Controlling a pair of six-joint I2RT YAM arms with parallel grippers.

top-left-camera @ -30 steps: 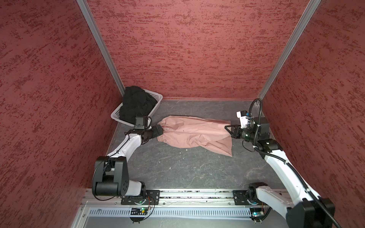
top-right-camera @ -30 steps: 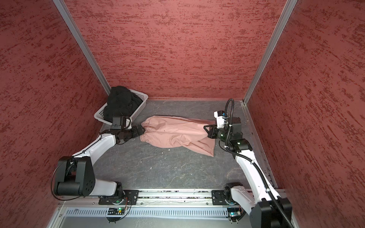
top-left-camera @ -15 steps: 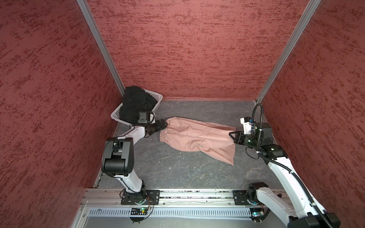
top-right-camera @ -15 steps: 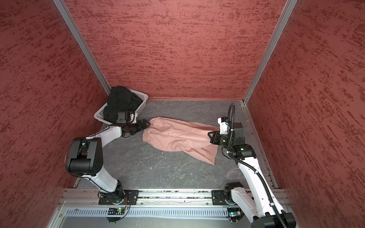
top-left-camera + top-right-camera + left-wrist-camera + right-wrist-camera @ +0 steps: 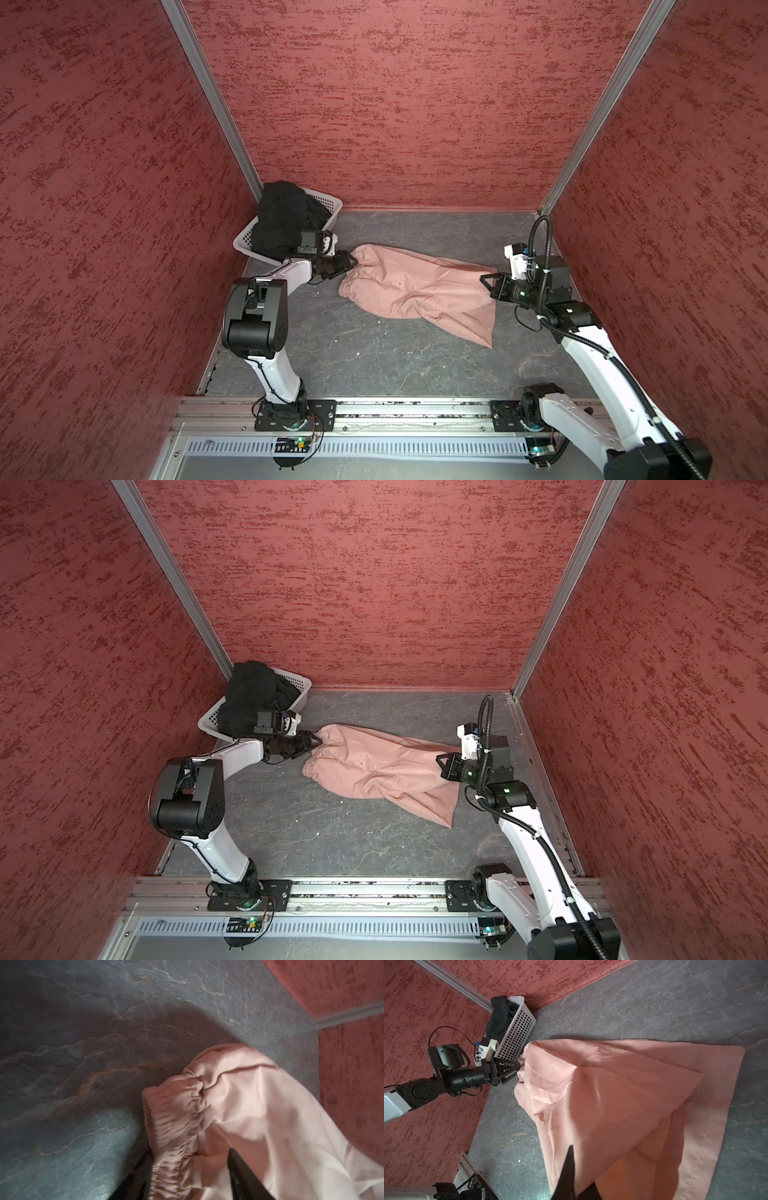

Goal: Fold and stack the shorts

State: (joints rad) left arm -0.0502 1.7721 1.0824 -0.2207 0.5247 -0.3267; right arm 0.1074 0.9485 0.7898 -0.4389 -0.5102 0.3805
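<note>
I see the pink shorts (image 5: 415,286) lying wrinkled across the middle of the desk (image 5: 374,365), gathered elastic waist to the left, leg hems to the right. The black shorts (image 5: 282,216) sit heaped in the white basket (image 5: 328,203), far left.

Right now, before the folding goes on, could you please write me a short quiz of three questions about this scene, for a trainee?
1. True or false: the black shorts lie heaped in the white basket, not on the table.
2. Which part of the pink shorts does the right gripper hold? A) the drawstring B) the leg end C) a pocket
3. In a few words: at which part of the pink shorts does the left gripper stand, with one jaw on either side?

Key: 1 true. 2 B. 3 the gathered waistband.
</note>
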